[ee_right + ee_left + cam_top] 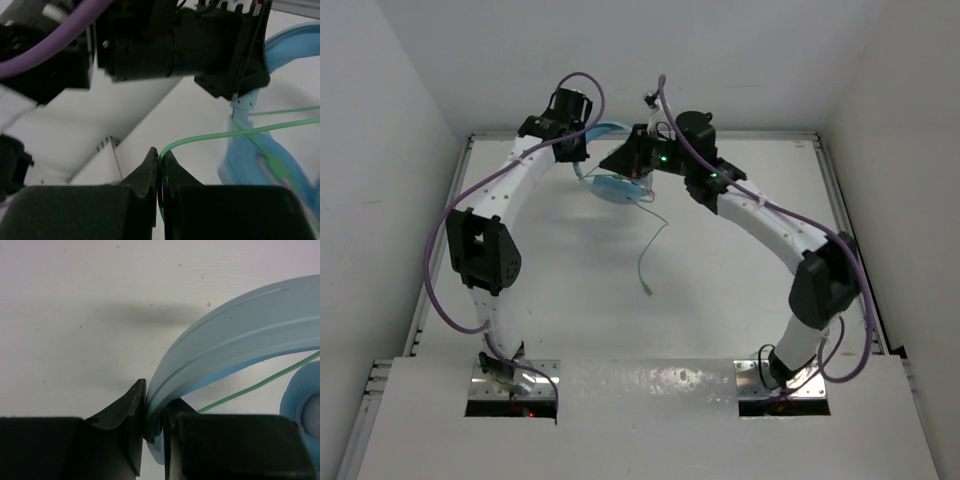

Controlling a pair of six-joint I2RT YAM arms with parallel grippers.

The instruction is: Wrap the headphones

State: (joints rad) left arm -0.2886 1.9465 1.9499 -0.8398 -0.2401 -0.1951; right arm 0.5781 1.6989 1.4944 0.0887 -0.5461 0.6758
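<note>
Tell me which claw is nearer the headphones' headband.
Left. The left claw is clamped on the headband; the right claw pinches the green cable, off the band.

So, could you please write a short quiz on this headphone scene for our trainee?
1. True or false: the left gripper is shut on the headband of the headphones.
2. What does the right gripper pinch? A) a purple arm cable B) the green cable C) an ear cup
3. Short answer: in the top view, which way does the cable's loose end trail from the headphones?
Key: 1 true; 2 B; 3 toward the arm bases.
</note>
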